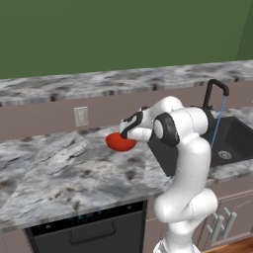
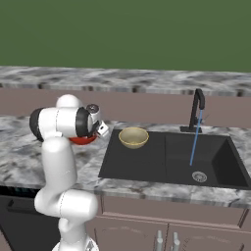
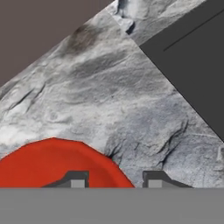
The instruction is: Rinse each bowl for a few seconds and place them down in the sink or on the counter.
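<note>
Here, marbled counter (image 1: 54,168) meets black sink (image 2: 147,162).

counter (image 1: 59,163) — marbled grey-white stone | on it: red bowl (image 1: 120,142) | set in: black sink (image 2: 147,164)

bowl (image 1: 120,142) on counter (image 1: 54,168), left of sink (image 1: 234,136)

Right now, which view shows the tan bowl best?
The right base view: the tan bowl is seen whole there, sitting at the sink's back left corner. In the left base view the arm covers that spot, and the hand view looks at the red bowl and counter instead.
</note>
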You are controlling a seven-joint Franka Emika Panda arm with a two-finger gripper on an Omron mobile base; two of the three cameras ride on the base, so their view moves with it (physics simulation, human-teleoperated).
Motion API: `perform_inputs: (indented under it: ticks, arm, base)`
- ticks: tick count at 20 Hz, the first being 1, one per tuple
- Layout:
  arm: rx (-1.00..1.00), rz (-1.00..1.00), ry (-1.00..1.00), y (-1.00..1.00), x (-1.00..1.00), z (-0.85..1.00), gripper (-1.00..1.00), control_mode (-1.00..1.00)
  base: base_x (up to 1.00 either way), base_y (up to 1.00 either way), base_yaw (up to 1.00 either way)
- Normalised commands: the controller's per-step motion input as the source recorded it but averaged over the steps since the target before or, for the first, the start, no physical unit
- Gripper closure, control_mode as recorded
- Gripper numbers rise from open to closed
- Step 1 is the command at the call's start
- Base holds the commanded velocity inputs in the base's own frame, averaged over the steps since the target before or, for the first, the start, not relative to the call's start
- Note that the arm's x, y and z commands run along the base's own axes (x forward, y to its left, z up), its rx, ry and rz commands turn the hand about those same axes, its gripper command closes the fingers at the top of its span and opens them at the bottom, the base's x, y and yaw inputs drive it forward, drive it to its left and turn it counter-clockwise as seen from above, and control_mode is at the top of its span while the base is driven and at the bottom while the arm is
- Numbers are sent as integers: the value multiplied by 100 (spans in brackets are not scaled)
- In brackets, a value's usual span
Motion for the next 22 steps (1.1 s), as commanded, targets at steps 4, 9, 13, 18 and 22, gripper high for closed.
perform_inputs:
  ticks: [4,9,13,18,22]
  arm:
    - [0,0,-15,-1,-11,47,100,-100]
    - [-2,0,-15,-4,-15,45,100,-100]
    - [-2,0,-15,-9,-25,41,100,-100]
    - [-3,-2,-15,-13,-29,40,100,-100]
    - [-2,-17,-3,-21,-9,48,100,-100]
  base:
    - [0,0,0]
    - [0,0,0]
    - [0,0,0]
    - [0,0,0]
    - [0,0,0]
